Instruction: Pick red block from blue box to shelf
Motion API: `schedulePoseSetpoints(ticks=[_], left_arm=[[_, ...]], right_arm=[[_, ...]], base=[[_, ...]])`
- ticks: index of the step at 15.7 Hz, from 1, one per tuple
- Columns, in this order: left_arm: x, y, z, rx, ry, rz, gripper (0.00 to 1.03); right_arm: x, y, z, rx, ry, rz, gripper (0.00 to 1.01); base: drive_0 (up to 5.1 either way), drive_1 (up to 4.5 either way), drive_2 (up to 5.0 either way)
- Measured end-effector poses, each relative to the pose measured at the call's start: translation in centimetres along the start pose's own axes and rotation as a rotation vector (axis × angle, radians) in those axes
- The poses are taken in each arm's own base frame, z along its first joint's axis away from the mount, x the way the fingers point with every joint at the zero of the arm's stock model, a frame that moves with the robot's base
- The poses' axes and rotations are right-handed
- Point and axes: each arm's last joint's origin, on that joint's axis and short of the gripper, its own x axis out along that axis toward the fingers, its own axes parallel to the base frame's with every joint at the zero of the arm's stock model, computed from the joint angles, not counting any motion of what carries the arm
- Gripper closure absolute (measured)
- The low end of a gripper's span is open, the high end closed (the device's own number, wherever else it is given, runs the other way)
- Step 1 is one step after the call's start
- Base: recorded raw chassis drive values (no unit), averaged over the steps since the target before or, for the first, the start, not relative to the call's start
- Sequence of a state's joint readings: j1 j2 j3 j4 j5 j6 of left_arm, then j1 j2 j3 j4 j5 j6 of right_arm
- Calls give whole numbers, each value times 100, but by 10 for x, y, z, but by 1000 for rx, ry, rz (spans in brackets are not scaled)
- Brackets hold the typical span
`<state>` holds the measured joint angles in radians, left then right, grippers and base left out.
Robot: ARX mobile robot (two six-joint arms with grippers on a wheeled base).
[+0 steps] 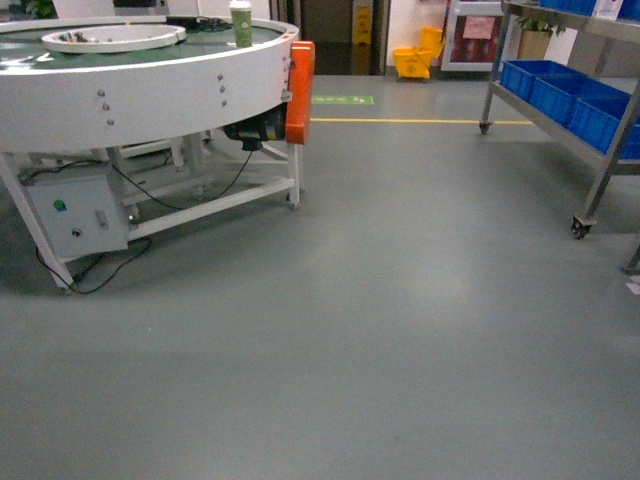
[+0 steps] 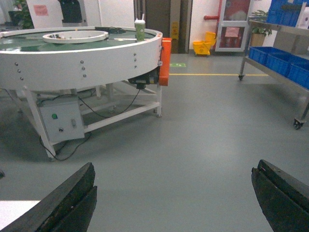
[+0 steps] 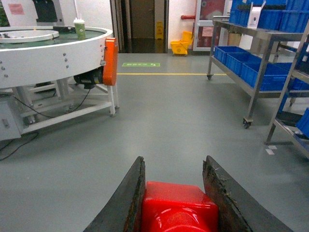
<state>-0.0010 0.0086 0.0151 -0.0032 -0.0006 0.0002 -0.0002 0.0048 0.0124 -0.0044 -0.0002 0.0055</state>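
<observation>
Left side of the scene: a round white conveyor table [image 1: 150, 85] stands at about ten o'clock from the robot, with a green cup [image 1: 241, 22] on its top and a grey control box [image 1: 78, 212] under it. The left gripper [image 2: 171, 198] hangs over bare grey floor [image 1: 380, 320] with its jaws spread wide and nothing between them. Centre: open floor, crossed far off by a yellow line [image 1: 420, 121]. Right side: the right gripper [image 3: 179, 203] has its jaws closed on the red block [image 3: 179, 210], which sits squarely between the two fingers, glossy top face showing; its long axis cannot be judged from here. The blue box is in no view. The shelf [image 3: 256, 63], a steel rack on castors carrying dark blue crates [image 3: 241, 60], lies at about two o'clock from the held block and well apart from it. Judgement: the pick is done; the carrying arm is also the nearer to the shelf, so the approach should swing rightward.
</observation>
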Motion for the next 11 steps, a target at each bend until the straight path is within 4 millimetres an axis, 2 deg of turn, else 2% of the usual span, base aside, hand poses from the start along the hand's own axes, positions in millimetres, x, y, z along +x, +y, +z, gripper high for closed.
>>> schedulePoseSetpoints(ticks=[11], left_arm=[[0, 0, 0, 0, 1, 0, 5]], right_arm=[[0, 0, 0, 0, 0, 0, 72]], base=[[32, 465, -402]])
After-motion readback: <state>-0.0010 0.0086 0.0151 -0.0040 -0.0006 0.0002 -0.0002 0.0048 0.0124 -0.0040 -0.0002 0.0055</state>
